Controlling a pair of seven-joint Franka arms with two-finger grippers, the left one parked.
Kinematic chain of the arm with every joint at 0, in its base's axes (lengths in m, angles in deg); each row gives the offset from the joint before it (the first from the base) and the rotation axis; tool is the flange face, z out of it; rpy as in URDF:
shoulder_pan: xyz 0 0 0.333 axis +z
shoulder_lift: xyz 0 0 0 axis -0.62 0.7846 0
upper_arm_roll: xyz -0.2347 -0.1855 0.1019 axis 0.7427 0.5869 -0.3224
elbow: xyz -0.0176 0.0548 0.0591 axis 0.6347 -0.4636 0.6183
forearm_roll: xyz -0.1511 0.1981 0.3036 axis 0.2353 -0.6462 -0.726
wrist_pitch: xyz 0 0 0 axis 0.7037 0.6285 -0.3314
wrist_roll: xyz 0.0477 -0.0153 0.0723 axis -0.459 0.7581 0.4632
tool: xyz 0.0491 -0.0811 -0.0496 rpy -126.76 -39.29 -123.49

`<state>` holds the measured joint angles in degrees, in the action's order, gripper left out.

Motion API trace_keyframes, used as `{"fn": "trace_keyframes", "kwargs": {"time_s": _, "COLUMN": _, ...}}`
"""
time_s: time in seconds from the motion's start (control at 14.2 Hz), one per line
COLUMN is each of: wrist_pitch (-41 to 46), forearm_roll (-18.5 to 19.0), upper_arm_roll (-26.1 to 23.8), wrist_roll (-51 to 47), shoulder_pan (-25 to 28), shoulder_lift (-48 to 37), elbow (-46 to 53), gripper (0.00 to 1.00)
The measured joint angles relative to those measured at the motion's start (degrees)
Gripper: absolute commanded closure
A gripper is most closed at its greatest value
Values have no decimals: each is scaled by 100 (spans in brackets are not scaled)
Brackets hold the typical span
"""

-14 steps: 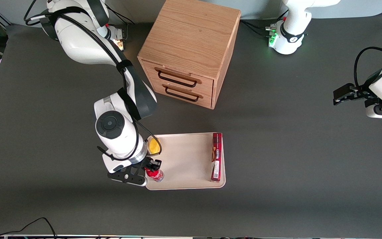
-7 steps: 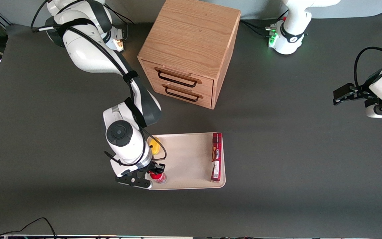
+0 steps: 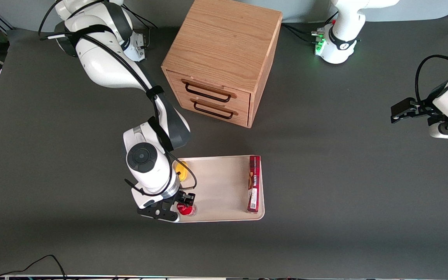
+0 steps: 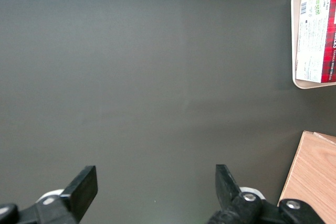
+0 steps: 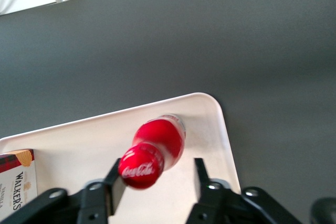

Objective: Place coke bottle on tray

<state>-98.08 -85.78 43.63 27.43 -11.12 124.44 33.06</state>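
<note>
The gripper (image 3: 185,204) is positioned over the tray (image 3: 220,186), at the corner nearest the front camera toward the working arm's end of the table. In the wrist view, the gripper (image 5: 157,182) has one finger (image 5: 116,178) on each side of the bottle (image 5: 157,148), level with the cap. A wide gap shows between the cap and the right finger, so the jaws stand open and do not clamp the bottle.

The bottle (image 3: 186,210) stands inside the tray (image 5: 79,145), close to the rim at that corner. Its clear base appears to rest on the tray floor, with the red cap pointing up toward the wrist.

A yellow object (image 3: 181,171) lies in the tray, farther from the front camera than the bottle and partly hidden by the arm. A long red box (image 3: 254,183) lies along the tray edge toward the parked arm's end. A wooden cabinet (image 3: 220,58) stands on the table (image 3: 344,175), farther from the front camera than the tray, both drawers closed.
</note>
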Motion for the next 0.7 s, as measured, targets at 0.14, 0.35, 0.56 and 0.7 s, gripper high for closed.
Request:
{"fn": "trace_keyframes", "kwargs": {"time_s": 0.14, "wrist_pitch": 2, "forearm_roll": 5, "upper_arm_roll": 1, "wrist_roll": 0, "shoulder_pan": 0, "shoulder_lift": -2, "elbow": 50, "gripper": 0}}
{"fn": "trace_keyframes", "kwargs": {"time_s": 0.35, "wrist_pitch": 397, "forearm_roll": 6, "upper_arm_roll": 7, "wrist_roll": 0, "shoulder_pan": -7, "shoulder_lift": -109, "elbow": 168, "gripper": 0}}
{"fn": "trace_keyframes", "kwargs": {"time_s": 0.56, "wrist_pitch": 1205, "forearm_roll": 6, "upper_arm_roll": -6, "wrist_roll": 20, "shoulder_pan": -18, "shoulder_lift": -459, "elbow": 236, "gripper": 0}}
{"fn": "trace_keyframes", "kwargs": {"time_s": 0.7, "wrist_pitch": 1713, "forearm_roll": 6, "upper_arm_roll": -110, "wrist_roll": 57, "shoulder_pan": -79, "shoulder_lift": -823, "elbow": 134, "gripper": 0}}
